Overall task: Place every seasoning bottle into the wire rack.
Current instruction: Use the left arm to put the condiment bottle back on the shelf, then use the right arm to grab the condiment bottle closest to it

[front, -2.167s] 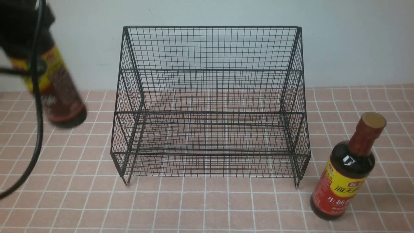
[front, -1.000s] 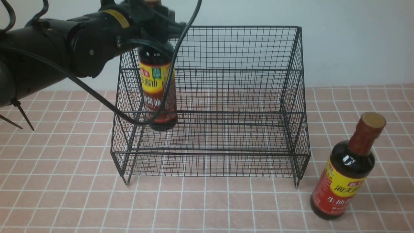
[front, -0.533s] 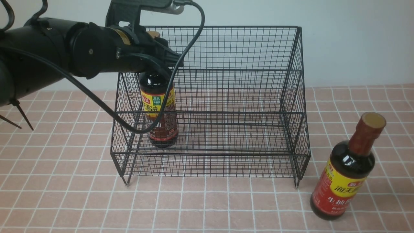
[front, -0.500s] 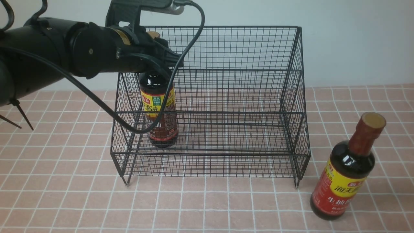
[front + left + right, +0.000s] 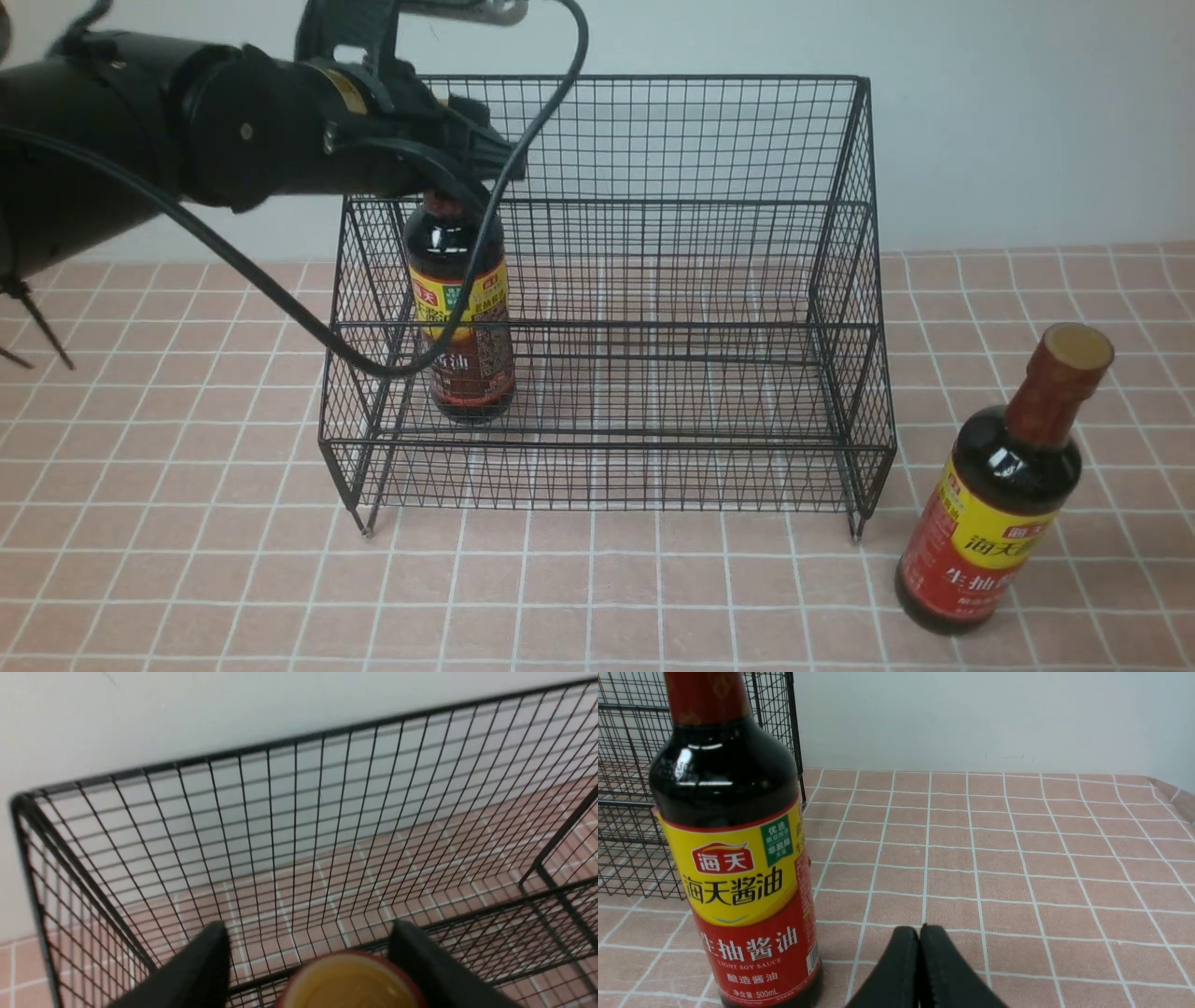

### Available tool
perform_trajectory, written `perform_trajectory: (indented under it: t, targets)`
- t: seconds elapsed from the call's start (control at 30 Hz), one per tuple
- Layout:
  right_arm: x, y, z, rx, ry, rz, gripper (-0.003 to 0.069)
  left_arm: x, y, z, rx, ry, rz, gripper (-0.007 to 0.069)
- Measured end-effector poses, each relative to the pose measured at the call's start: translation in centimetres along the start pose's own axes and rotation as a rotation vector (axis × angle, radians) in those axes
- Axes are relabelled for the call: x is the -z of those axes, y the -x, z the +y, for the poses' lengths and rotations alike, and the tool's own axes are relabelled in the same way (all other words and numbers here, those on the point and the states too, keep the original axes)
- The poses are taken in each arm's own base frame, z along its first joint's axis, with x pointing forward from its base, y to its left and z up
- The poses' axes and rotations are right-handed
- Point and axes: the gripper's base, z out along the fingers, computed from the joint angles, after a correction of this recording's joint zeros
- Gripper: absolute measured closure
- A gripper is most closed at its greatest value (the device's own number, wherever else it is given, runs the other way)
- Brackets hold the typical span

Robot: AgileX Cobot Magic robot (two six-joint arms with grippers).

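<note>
The wire rack (image 5: 845, 280) stands at the middle back against the wall. One seasoning bottle (image 5: 462, 327), with a yellow and brown label, stands upright on the rack's lower tier at its left end. My left gripper (image 5: 471, 168) hovers over that bottle's neck. In the left wrist view my left gripper (image 5: 310, 933) is open, its fingers (image 5: 205, 961) spread wider than the tan cap (image 5: 350, 982) between them. The other seasoning bottle (image 5: 999, 504), yellow and red, stands on the table right of the rack. My right gripper (image 5: 920, 933) is shut and empty beside this bottle (image 5: 733, 858).
The table is covered with a pink tiled cloth (image 5: 597, 588), and a pale wall (image 5: 1027, 121) rises close behind the rack. The left arm's black cable (image 5: 280, 289) loops down in front of the rack's left side.
The left arm carried the yellow and brown bottle into the rack and lowered it onto the lower tier. Its jaws have just spread off the neck, and the arm has risen slightly.
</note>
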Motion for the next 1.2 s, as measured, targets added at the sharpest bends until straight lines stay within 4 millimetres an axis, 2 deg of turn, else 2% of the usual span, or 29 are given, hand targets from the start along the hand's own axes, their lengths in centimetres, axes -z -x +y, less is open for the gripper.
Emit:
perform_trajectory:
  t: [0.13, 0.23, 0.3, 0.43, 0.47, 0.5, 0.53, 0.57, 0.6, 0.67, 0.7, 0.73, 0.8, 0.87, 1.0, 1.2]
  targets:
    - [0.0, 0.0, 0.0, 0.000, 0.000, 0.000, 0.0673, 2.1, 1.1, -0.1, -0.001, -0.002, -0.042, 0.0047]
    - [0.0, 0.0, 0.0, 0.000, 0.000, 0.000, 0.0673, 3.4, 1.8, -0.1, -0.009, -0.001, -0.069, 0.0029]
    - [0.0, 0.0, 0.0, 0.000, 0.000, 0.000, 0.0673, 5.3, 2.5, -0.1, -0.034, 0.007, -0.096, 0.0048]
    - [0.0, 0.0, 0.0, 0.000, 0.000, 0.000, 0.0673, 10.0, 3.8, -0.1, -0.055, 0.017, -0.144, 0.0207]
    - [0.0, 0.0, 0.0, 0.000, 0.000, 0.000, 0.0673, 10.6, 3.9, -0.1, -0.057, 0.019, -0.148, 0.0236]
    - [0.0, 0.0, 0.0, 0.000, 0.000, 0.000, 0.0673, 12.7, 4.1, -0.1, -0.053, 0.021, -0.161, 0.0356]
    - [0.0, 0.0, 0.0, 0.000, 0.000, 0.000, 0.0673, 13.3, 4.2, -0.1, -0.052, 0.022, -0.166, 0.0412]
    - [0.0, 0.0, 0.0, 0.000, 0.000, 0.000, 0.0673, 16.0, 4.3, -0.1, -0.045, 0.022, -0.202, 0.0532]
    - [0.0, 0.0, 0.0, 0.000, 0.000, 0.000, 0.0673, 17.7, 4.2, -0.1, -0.037, 0.021, -0.230, 0.0580]
    - [0.0, 0.0, 0.0, 0.000, 0.000, 0.000, 0.0673, 19.0, 3.8, -0.1, -0.029, 0.019, -0.249, 0.0603]
    - [0.0, 0.0, 0.0, 0.000, 0.000, 0.000, 0.0673, 20.9, 3.1, -0.1, -0.007, 0.015, -0.277, 0.0622]
    - [0.0, 0.0, 0.0, 0.000, 0.000, 0.000, 0.0673, 21.3, 2.8, -0.1, -0.006, 0.015, -0.284, 0.0624]
    - [0.0, 0.0, 0.0, 0.000, 0.000, 0.000, 0.0673, 23.6, 0.9, 0.0, 0.011, 0.010, -0.315, 0.0631]
    - [0.0, 0.0, 0.0, 0.000, 0.000, 0.000, 0.0673, 24.3, 0.2, 0.0, 0.014, 0.009, -0.323, 0.0631]
    - [0.0, 0.0, 0.0, 0.000, 0.000, 0.000, 0.0673, 26.9, -3.2, 0.1, 0.026, 0.006, -0.347, 0.0631]
    - [0.0, 0.0, 0.0, 0.000, 0.000, 0.000, 0.0673, 29.5, -5.6, 0.4, 0.010, 0.021, -0.375, 0.0631]
